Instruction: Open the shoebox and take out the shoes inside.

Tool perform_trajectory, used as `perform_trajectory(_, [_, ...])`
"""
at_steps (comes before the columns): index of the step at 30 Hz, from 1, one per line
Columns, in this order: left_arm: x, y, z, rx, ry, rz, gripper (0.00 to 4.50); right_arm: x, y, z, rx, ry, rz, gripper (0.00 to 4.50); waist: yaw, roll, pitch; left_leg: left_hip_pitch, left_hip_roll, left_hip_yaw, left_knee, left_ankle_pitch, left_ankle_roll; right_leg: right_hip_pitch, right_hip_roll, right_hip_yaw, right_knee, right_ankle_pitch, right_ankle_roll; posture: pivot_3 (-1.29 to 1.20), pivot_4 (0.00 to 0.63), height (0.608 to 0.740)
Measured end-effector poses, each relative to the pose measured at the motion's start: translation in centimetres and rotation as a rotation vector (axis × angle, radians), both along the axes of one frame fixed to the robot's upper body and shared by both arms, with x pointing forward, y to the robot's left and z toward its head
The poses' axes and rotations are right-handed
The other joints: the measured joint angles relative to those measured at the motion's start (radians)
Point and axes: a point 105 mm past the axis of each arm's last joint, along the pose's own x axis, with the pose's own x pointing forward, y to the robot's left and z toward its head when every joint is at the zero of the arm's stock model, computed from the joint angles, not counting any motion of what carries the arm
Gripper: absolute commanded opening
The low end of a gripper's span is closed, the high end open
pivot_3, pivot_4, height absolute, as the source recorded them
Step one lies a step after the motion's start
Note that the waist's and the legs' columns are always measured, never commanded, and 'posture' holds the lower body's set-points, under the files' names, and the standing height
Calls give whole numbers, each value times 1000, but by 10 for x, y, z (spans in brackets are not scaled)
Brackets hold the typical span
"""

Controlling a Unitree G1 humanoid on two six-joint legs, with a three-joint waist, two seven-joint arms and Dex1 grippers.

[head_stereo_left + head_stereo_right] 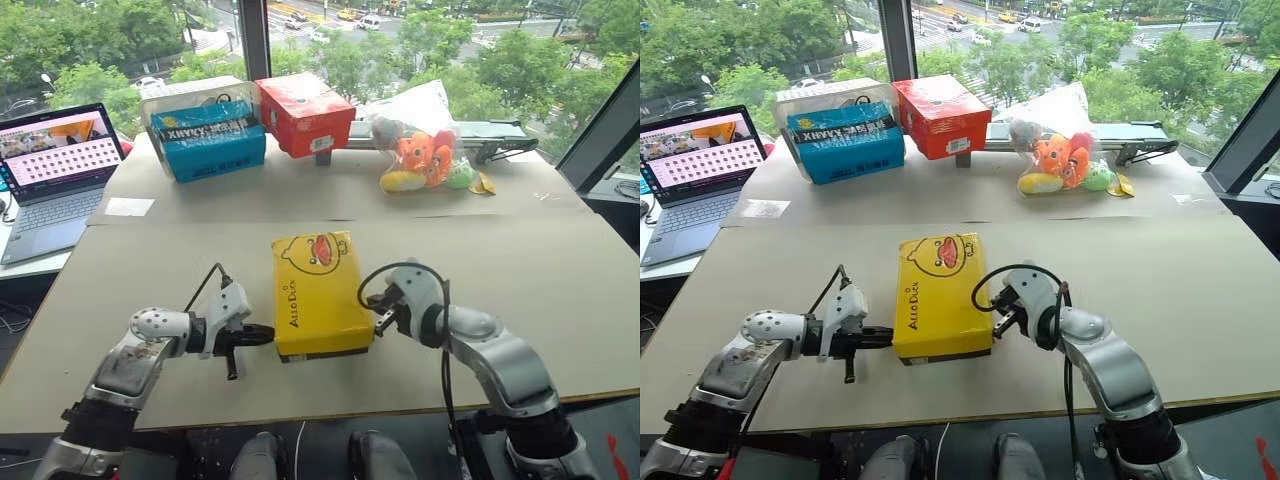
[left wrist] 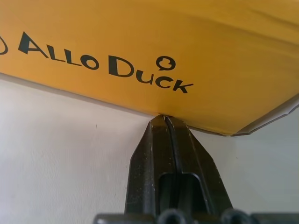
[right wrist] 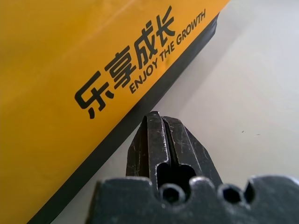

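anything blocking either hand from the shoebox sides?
Nothing visible. The left hand has its shut tips at the lower edge of the shoebox lid on its left long side; the right hand sits shut close beside the right long side. Bare table around both.

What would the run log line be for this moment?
shoebox: lid on, table centre | left end effector: shut, at box's left side | right end effector: shut, at box's right side | shoes: not visible
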Motion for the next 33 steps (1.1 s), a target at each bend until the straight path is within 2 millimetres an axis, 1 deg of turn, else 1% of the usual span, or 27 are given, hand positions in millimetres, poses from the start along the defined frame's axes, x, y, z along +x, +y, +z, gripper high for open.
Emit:
perform_trajectory(5, [0, 1, 2, 4, -3, 0, 30, 2, -6, -2, -21, 2, -19, 0, 1, 0, 0, 0, 0, 0, 0, 0, 0, 0, 0, 0, 0, 0, 0, 0, 150, 739])
perform_trajectory(7, [-3, 1, 7, -4, -13, -13, 30, 4, -15, -5, -57, 10, -43, 0, 1, 0, 0, 0, 0, 0, 0, 0, 0, 0, -1, 0, -1, 0, 0, 0, 150, 739])
perform_trajectory(10, [-6, 4, 18, -24, -37, -22, 30, 8, -29, -5, -89, 5, -80, 0, 1, 0, 0, -1, 0, 0, 0, 0, 0, -1, 0, 0, 0, 0, 0, 0, 150, 739])
perform_trajectory(14, [-3, 25, 26, 0, -55, 36, 30, 12, -51, 3, -131, -14, -128, 0, 1, 1, 1, -1, 0, 0, 0, 0, 0, -1, 0, 0, 0, 0, 0, 0, 150, 739])
perform_trajectory(19, [2, 52, 28, -21, -18, 116, 30, 7, -65, 16, -136, -25, -134, 0, 2, 2, 2, -1, 0, 0, 0, 0, 0, -2, 0, 0, -1, 0, 0, 0, 150, 739])
perform_trajectory(22, [-7, 65, 39, -58, 41, 118, 30, 1, -68, 27, -96, -34, -118, 0, 1, 2, 2, -3, 0, 0, 0, 0, 0, -4, 0, 0, -1, 0, 0, 0, 150, 739])
perform_trajectory(24, [-16, 75, 45, -74, 91, 118, 30, -4, -65, 33, -53, -29, -84, 0, 0, 2, 2, -3, 0, 0, -1, 0, 0, -4, 0, 0, -1, 0, 0, 0, 150, 739])
perform_trajectory(26, [-26, 83, 50, -101, 145, 113, 30, -7, -63, 34, -27, -12, -55, 0, -2, 2, 2, -3, 1, 0, -1, 0, 0, -5, 0, 0, -1, 0, 0, 0, 150, 739])
perform_trajectory(27, [-31, 87, 56, -125, 167, 110, 30, -9, -60, 33, -12, 3, -35, 0, -2, 2, 3, -3, 1, 0, -1, 0, 0, -5, 0, 0, -1, 0, 0, 0, 150, 739])
perform_trajectory(28, [-34, 88, 63, -144, 175, 102, 30, -10, -59, 33, -4, 13, -22, 0, -1, 3, 3, -4, 1, 0, -1, 0, 0, -10, 0, 0, -1, 0, 0, 0, 150, 739])
perform_trajectory(30, [-42, 88, 80, -166, 163, 76, 30, -9, -57, 32, 3, 36, 9, 0, -1, 4, 4, -5, 0, 0, -1, 0, -1, -11, -1, 0, -1, 0, 0, 0, 150, 739])
perform_trajectory(33, [-50, 87, 94, -185, 159, 52, 30, -8, -57, 31, -7, 51, 46, 0, 0, 4, 4, -5, 0, 0, -1, 0, -1, -11, -1, 0, -1, 0, 0, 0, 150, 739])
